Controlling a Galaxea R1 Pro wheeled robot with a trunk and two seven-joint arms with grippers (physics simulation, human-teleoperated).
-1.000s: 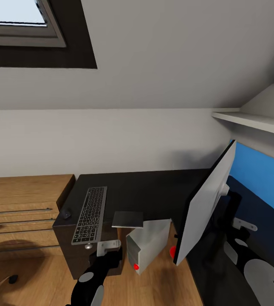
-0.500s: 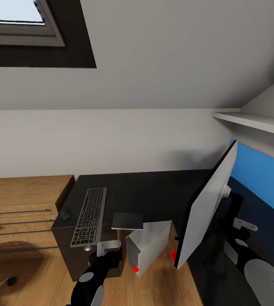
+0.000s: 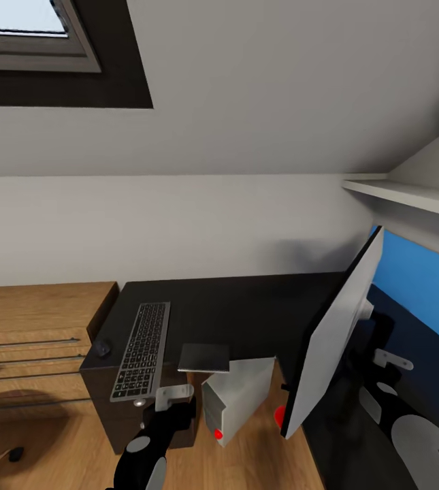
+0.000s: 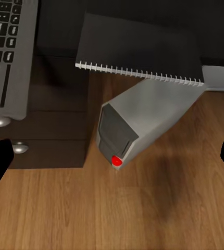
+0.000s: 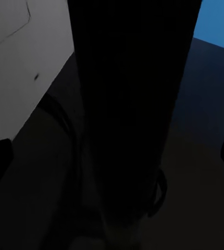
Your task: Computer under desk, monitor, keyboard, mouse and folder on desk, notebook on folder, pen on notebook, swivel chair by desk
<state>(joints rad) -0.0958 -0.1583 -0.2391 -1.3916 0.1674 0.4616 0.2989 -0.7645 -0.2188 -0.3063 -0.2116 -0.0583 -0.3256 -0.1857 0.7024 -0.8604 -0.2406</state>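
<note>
From the head: monitor (image 3: 335, 340) edge-on on the desk (image 3: 246, 306), keyboard (image 3: 141, 350) running long axis toward the wall. Left wrist: left gripper (image 4: 112, 156) spread wide, empty, over the computer (image 4: 143, 117) (skewed, red dot floorward), likely wanting a push under. Right wrist: right gripper (image 5: 112, 151) spread wide near the dark stand.

Keyboard (image 3: 141, 352) on desk (image 3: 246, 306), left of monitor (image 3: 335, 333).
</note>
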